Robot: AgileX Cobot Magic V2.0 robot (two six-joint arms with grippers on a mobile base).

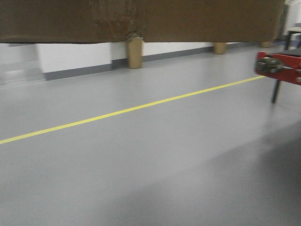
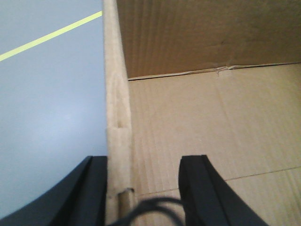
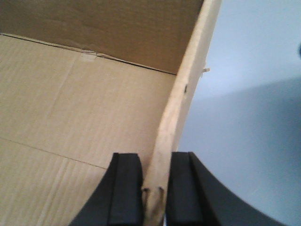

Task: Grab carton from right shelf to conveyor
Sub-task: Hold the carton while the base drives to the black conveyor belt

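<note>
Your empty carton [image 1: 188, 19] hangs above the floor [image 1: 141, 169], conveyor [image 1: 281, 66] off to the right, right gripper [image 3: 154, 188] clamped on its thin right wall, left gripper [image 2: 143, 188] only straddling the left wall, inner finger [image 2: 202, 193] clear; judge it light but floppy, so grip the walls deep

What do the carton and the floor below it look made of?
Carton: matte brown corrugated cardboard; fine flute ribbing and a raw layered edge show. Floor: smooth grey, faintly sheeny, likely coated concrete or vinyl; the yellow line looks painted or taped.
</note>
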